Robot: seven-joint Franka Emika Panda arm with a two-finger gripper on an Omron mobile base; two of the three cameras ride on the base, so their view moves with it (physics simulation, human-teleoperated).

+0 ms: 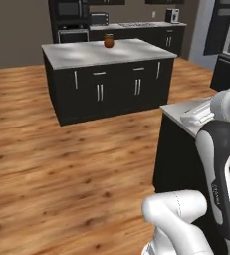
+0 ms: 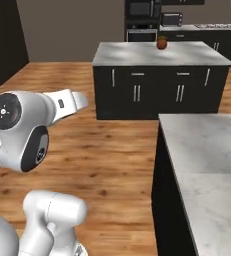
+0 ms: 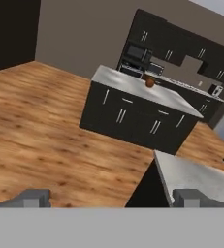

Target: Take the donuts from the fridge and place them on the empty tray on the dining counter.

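The dining counter (image 2: 207, 165), white-grey marble on a black base, shows one corner at my right (image 1: 178, 110) (image 3: 196, 180). In the hand view my gripper (image 3: 112, 197) is open, its two grey fingertips (image 3: 33, 196) standing wide apart with only the wood floor and the counter corner beyond them. The white hand hangs above the counter's near corner in the left base view. The donuts and the empty tray are out of view.
A separate island (image 1: 109, 79) with black, silver-handled cabinets stands ahead across open wood floor (image 1: 61, 159). A small orange-brown round thing (image 1: 109, 41) sits on its top. Wall ovens (image 1: 70, 22) and back counters lie behind. A tall black mass (image 2: 2, 45) stands at far left.
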